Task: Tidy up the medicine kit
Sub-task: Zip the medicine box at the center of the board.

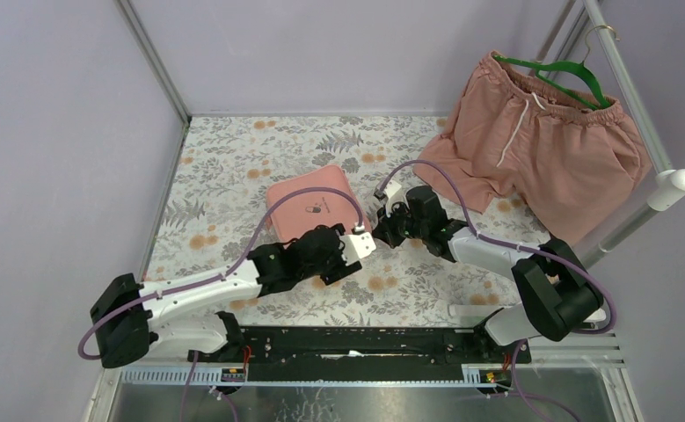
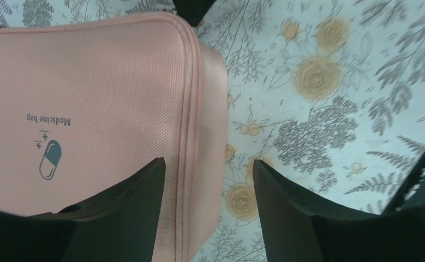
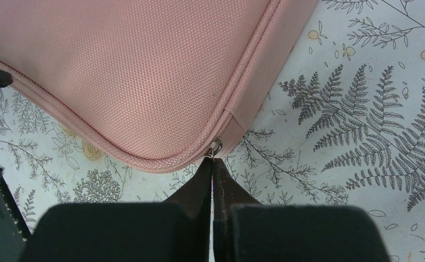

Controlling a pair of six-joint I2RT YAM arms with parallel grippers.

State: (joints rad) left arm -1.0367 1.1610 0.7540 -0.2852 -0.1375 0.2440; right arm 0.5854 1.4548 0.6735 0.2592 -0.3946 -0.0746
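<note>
Right fingers (image 3: 196, 188) closed on zip pull (image 3: 216, 146), medicine kit (image 3: 144, 71) 4 o'clock corner; left fingers (image 2: 136, 210) open astride edge: pin kit, follow seam.

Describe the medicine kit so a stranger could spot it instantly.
On the floral tablecloth, look near the centre. The medicine kit is the flat pink zip case lying there. Unlike the pink shorts hanging at far right, it bears a small pill logo.
</note>
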